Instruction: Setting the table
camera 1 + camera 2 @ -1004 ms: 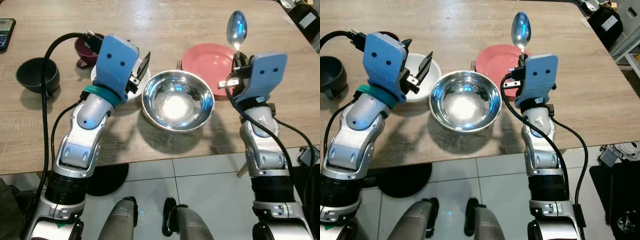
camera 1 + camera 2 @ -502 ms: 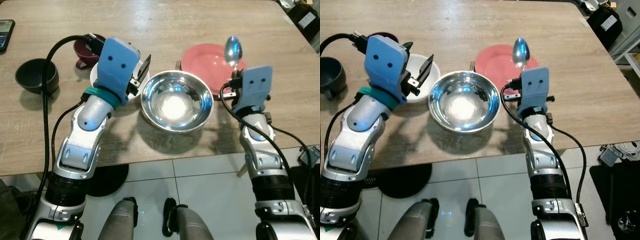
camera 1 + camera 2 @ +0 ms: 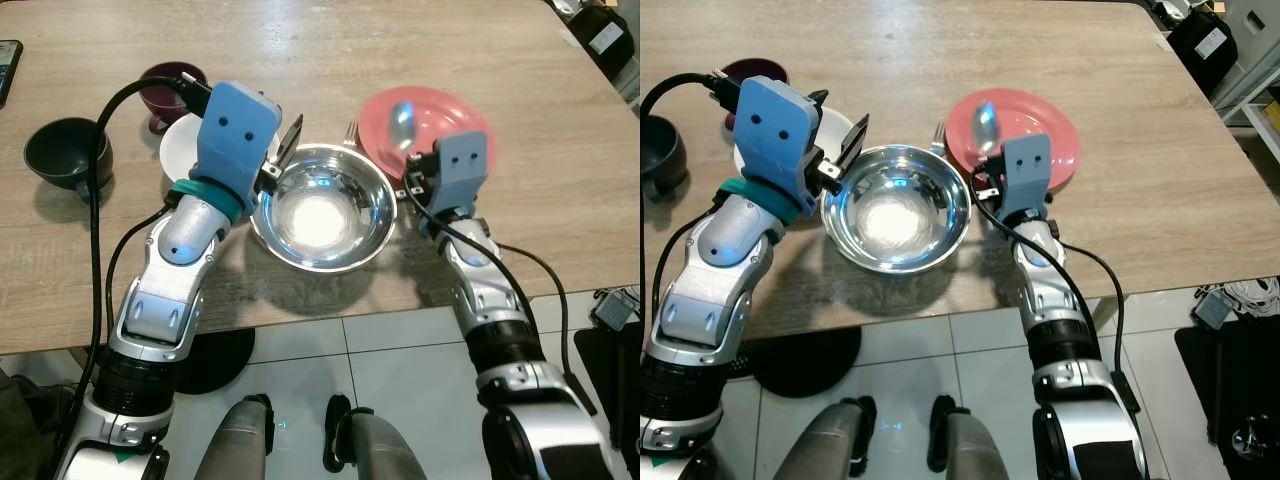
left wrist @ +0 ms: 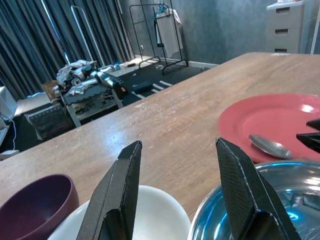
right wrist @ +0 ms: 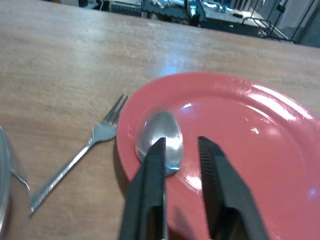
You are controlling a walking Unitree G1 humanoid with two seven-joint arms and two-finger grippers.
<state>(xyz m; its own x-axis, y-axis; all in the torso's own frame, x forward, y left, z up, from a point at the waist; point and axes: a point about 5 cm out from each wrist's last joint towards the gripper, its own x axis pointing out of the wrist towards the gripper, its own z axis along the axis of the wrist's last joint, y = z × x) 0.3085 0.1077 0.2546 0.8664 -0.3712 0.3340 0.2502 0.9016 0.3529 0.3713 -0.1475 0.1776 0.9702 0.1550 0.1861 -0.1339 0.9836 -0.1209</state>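
The spoon [image 3: 402, 112] lies with its bowl on the red plate [image 3: 440, 105], its handle running back under my right gripper [image 5: 181, 142], which is open low over the plate's near edge. A fork [image 5: 80, 155] rests on the wood between the plate and the steel bowl [image 3: 322, 205]. My left gripper [image 4: 178, 145] hangs open and holds nothing, above the gap between the white bowl [image 3: 180, 145] and the steel bowl's rim.
A purple cup [image 3: 163, 85] stands behind the white bowl, and a dark cup [image 3: 65, 152] sits further left. A phone [image 3: 8, 52] lies at the far left edge. The wooden table [image 3: 300, 40] reaches back beyond the dishes, with its front edge near my arms.
My right gripper has come down and to the left, tipping the spoon from upright in the air to lying on the red plate. The left arm has barely moved.
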